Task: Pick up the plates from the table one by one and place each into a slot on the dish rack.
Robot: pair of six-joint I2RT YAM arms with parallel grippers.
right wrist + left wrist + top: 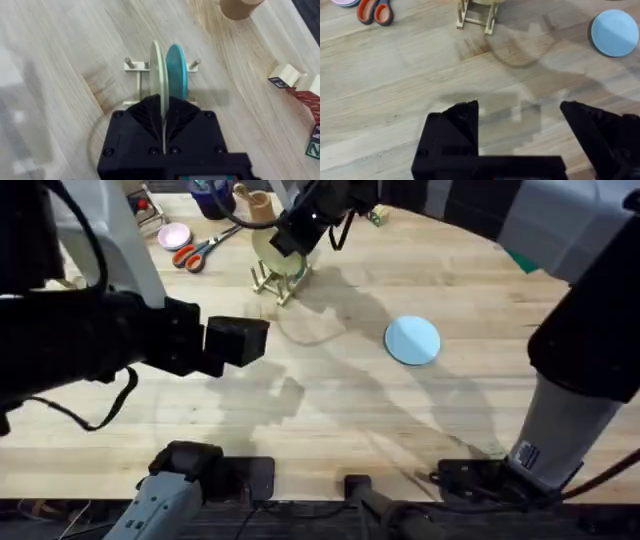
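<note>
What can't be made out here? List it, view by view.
- Overhead: the dish rack is half covered by the yellow plate; its slots can't be counted.
- Right wrist: the yellow plate shows edge-on; whether its bottom sits between the pegs is hidden by the fingers.
- Left wrist: the dish rack is cut off by the frame's edge.

The table [395, 95] is matt, grained pale wood; the dish rack [137, 67] is smooth light-wood dowels; the blue plate [615, 32] looks matt.

One plate [412, 339] right of rack [279, 281]
</note>
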